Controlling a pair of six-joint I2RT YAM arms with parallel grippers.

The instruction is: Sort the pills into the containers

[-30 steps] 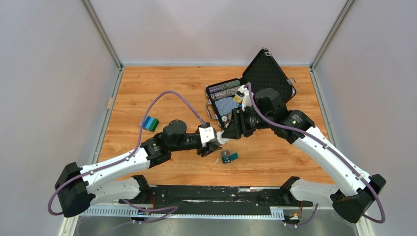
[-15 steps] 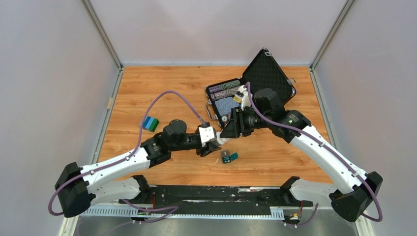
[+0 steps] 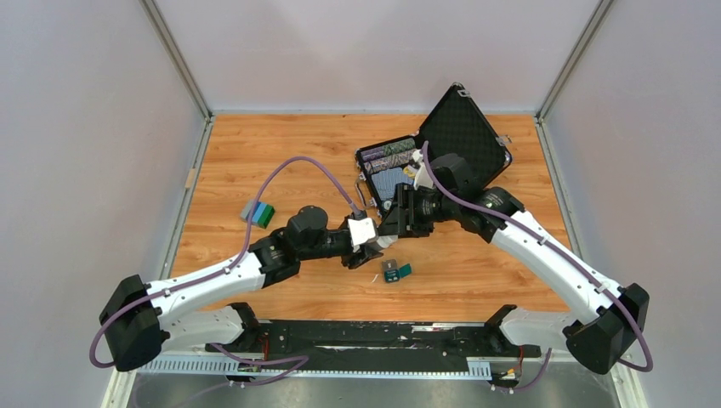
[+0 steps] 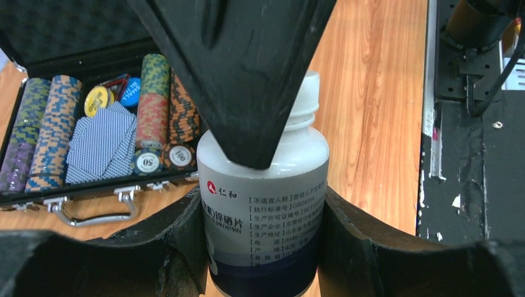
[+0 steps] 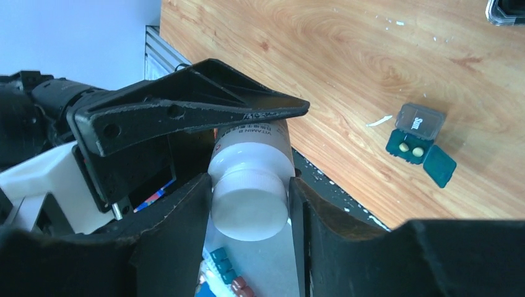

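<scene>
Pills: two yellow ones lie in your open teal box, on the table at 5 o'clock of the white bottle. Your left gripper clamps that bottle's body; your right gripper brackets its cap, grip unclear.

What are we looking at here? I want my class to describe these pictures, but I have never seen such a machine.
Two robot arms are bolted at the near edge of a wooden table. One picture looks down from above; the other two come from a camera on each wrist. The left gripper holds a white bottle by its body, and the right gripper brackets its cap. On the table lie an open case of poker chips, a tiny teal box, open with two pills inside, and a small blue-and-green object.
</scene>
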